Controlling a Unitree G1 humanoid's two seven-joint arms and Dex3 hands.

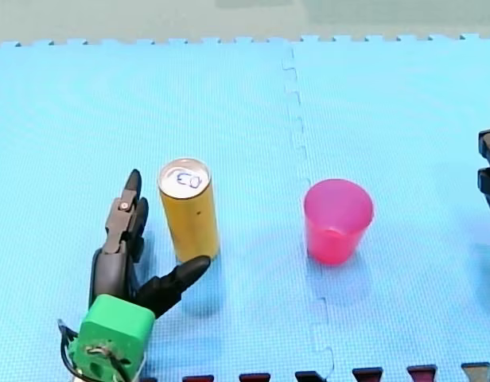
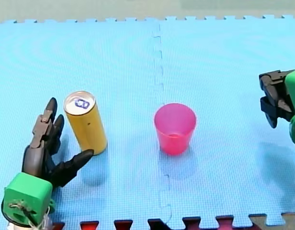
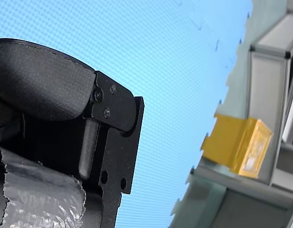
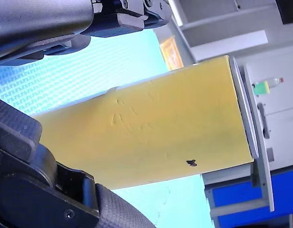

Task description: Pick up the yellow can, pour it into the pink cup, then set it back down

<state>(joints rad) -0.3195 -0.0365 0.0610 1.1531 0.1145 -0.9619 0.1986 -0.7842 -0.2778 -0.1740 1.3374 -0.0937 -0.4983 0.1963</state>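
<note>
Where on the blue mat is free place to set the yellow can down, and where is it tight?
Free: the blue mat between yellow can and pink cup; the far part behind both; the patch between cup and right robot hand at the right edge. Tight: beside the can, where the left robot hand flanks it.

Blue foam puzzle mat [image 1: 388, 95] with a centre seam, red edge tiles [image 2: 90, 225] at its near side, yellow box [image 3: 241, 142] past the mat.
</note>
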